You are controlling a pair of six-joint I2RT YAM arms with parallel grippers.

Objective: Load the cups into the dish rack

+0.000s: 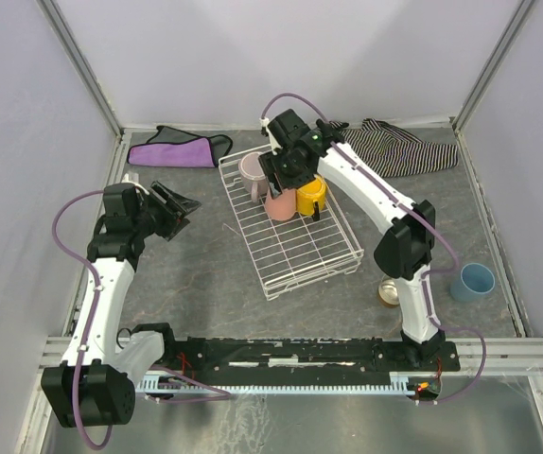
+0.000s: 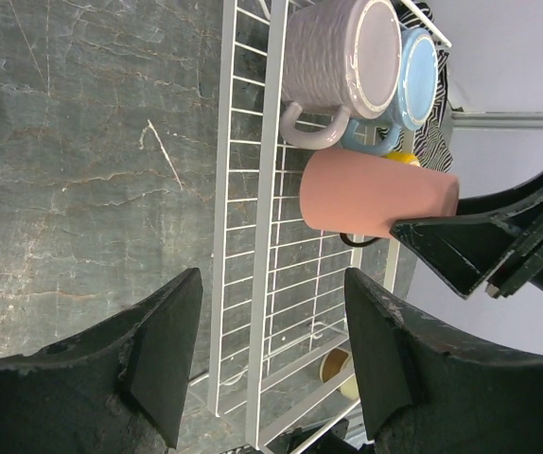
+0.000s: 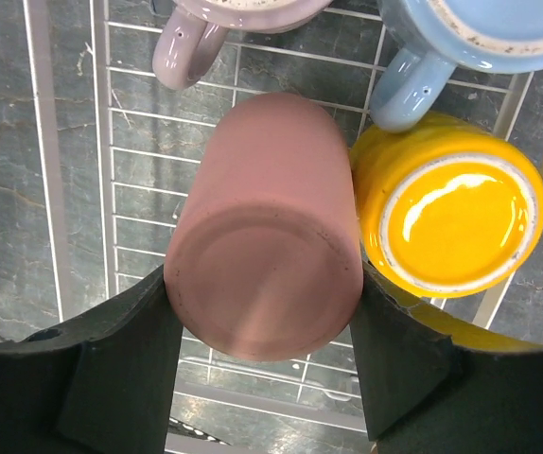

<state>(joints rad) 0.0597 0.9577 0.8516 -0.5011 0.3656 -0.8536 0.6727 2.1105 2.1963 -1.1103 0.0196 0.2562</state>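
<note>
The tool [image 3: 264,364] grips a salmon tumbler [image 3: 267,246] at the lower centre, bottom up, one finger pressed on each side. A yellow mug [image 3: 451,213], also bottom up, touches it on the right. A pink mug [image 3: 205,38] is at top left and a blue mug [image 3: 461,38] at top right. All stand in the rack [image 3: 101,142] on the grey desk [image 3: 2,142].

— Where am I finding room in the dish rack [image 1: 290,227]?
— Its near half is lying bare. Pale pink mug [image 1: 252,170], light blue mug [image 2: 418,71] and yellow mug [image 1: 311,194] are crowding the far end, beside the salmon tumbler [image 1: 279,205] my right jaws are clasping.
— And leftward?
— Open table [image 1: 205,274] is lying between rack and my left jaws, gaping on nothing.
</note>
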